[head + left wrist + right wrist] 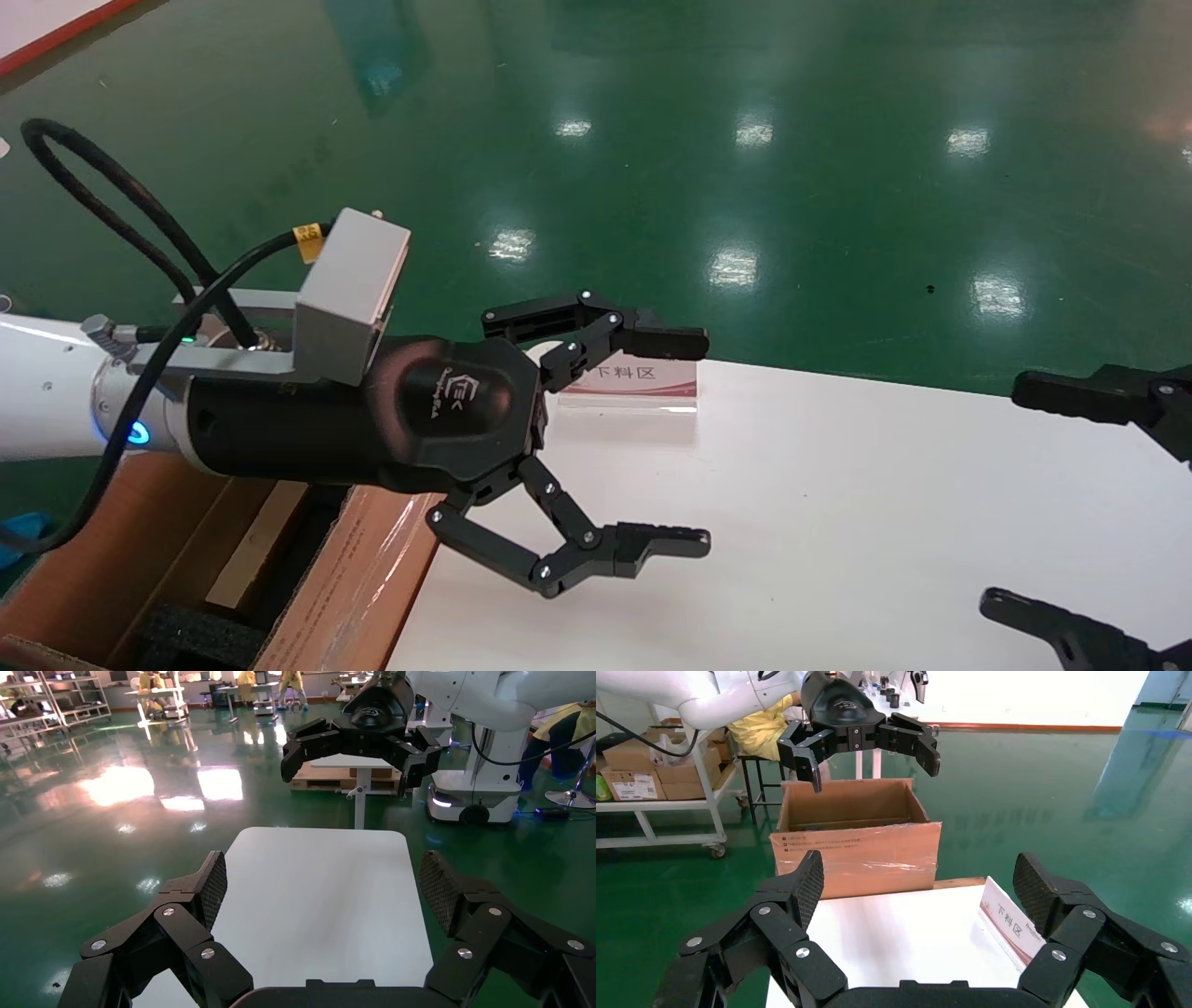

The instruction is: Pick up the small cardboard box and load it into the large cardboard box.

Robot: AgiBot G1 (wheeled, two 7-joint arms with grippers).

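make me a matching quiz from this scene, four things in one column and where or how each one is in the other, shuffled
Things:
1. left end effector
2. right end effector
3. large cardboard box
4. sign

Places or states:
A. on the floor beside the white table, flaps up
B. open, at the table's right edge
C. standing on the table's far edge
D. open, above the table's left end

Pairs: 1-D, 2-B, 3-A, 4-C
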